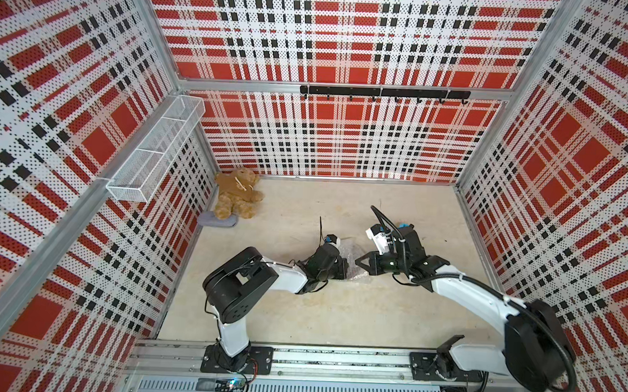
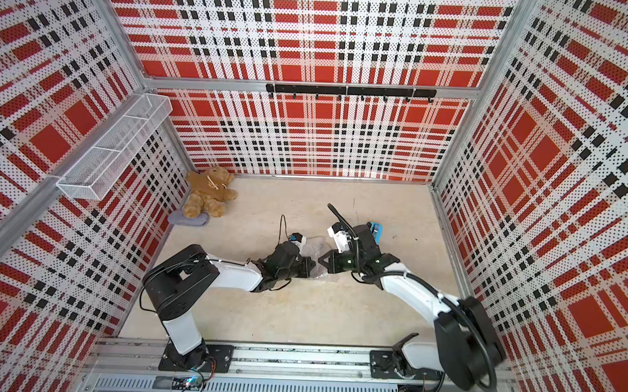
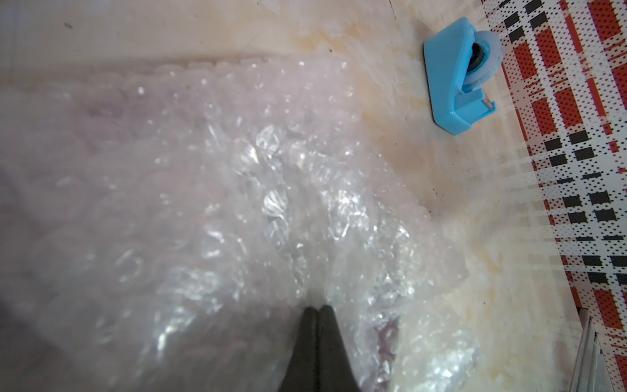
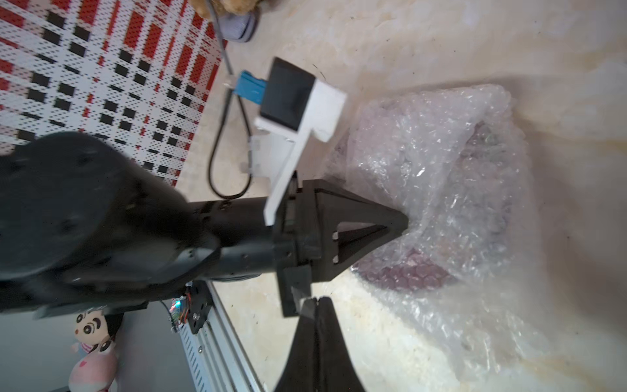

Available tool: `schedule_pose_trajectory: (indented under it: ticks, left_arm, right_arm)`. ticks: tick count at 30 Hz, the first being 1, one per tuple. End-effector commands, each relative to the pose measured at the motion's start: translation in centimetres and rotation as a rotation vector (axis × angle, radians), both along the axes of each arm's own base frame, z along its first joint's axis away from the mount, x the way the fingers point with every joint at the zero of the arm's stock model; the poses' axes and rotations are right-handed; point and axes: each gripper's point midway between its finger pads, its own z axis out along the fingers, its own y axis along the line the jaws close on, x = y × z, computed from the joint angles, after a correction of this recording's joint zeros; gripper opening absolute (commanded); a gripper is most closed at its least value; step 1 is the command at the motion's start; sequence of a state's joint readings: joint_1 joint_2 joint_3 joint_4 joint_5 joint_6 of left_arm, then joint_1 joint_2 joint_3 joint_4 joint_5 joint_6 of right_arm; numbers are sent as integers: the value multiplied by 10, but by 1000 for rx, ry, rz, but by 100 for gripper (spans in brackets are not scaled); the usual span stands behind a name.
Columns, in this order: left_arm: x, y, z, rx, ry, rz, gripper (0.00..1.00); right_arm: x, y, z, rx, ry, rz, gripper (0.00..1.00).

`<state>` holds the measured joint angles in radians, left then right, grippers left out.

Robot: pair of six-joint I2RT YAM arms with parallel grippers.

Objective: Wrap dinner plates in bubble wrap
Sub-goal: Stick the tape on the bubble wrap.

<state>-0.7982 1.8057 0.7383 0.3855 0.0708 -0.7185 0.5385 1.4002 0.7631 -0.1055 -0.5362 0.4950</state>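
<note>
**At the table's centre: plate inside the bubble wrap, both grippers closed at its edges**

In the middle of the table [image 1: 300, 312], seen in both top views, the bubble wrap [image 1: 353, 255] lies in a crumpled, shiny mound. The plate [image 4: 407, 273] is inside it. Only a dark-red patch shows through the bubbles in the right wrist view, and its flower motifs are too blurred to make out.

The left gripper [image 1: 346, 269] reaches in from 9 o'clock of the mound. Its jaws are pressed together and the tip is pushed into a fold of the wrap. Whether any plastic is pinched between them cannot be told. The right gripper [image 1: 357, 261] comes in from 3 o'clock. Its jaws are also together, just beside the wrap's edge and close to the left gripper. A small clear scrap shows at its tip, too small to identify.

The blue tape dispenser [image 3: 454, 85] stands at about 2 o'clock of the mound, apart from it. The table is pale beige stone with yellowish stains. A teddy bear [image 1: 238, 197] lies in the 10 o'clock corner with a grey pad [image 1: 217, 220] touching its feet.

Red, black and white plaid perforated walls [image 1: 326, 139] enclose the cell. A white wire basket [image 1: 154, 153] hangs on the 9 o'clock wall and a black hook rail [image 1: 382, 92] on the 12 o'clock wall. The arms' mounting rail [image 1: 334, 361] runs along 6 o'clock.
</note>
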Motion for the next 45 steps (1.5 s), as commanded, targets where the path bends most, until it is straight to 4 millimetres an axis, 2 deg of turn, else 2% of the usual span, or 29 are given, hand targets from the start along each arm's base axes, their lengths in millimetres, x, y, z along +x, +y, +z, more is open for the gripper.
schedule_pose_trajectory:
  ticks: [1, 6, 12, 24, 29, 34, 36, 41, 45]
  left_arm:
    - [-47, 25, -61, 156, 194, -69, 0]
    - [-49, 23, -61, 152, 196, -80, 0]
    - [-49, 22, -59, 152, 188, -81, 0]
    - [-48, 21, -58, 156, 185, -84, 0]
    - [-49, 21, -58, 159, 185, -83, 0]
    - [-49, 21, -57, 160, 182, -82, 0]
    - [-49, 21, -58, 159, 183, -83, 0]
    - [-49, 22, -57, 161, 181, -79, 0]
    - [-48, 22, -57, 163, 179, -77, 0]
  right_arm:
    - [32, 19, 4, 21, -56, -9, 0]
    - [59, 30, -31, -42, -12, -12, 0]
    - [77, 34, -42, -58, -17, -59, 0]
    - [82, 28, -78, -132, 33, -85, 0]
    - [80, 18, -98, -180, 48, -123, 0]
    - [80, 3, -112, -248, 35, -165, 16]
    - [80, 2, -109, -247, 13, -169, 19]
    - [86, 8, -73, -193, -44, -165, 30]
    - [86, 6, -60, -201, -56, -168, 38]
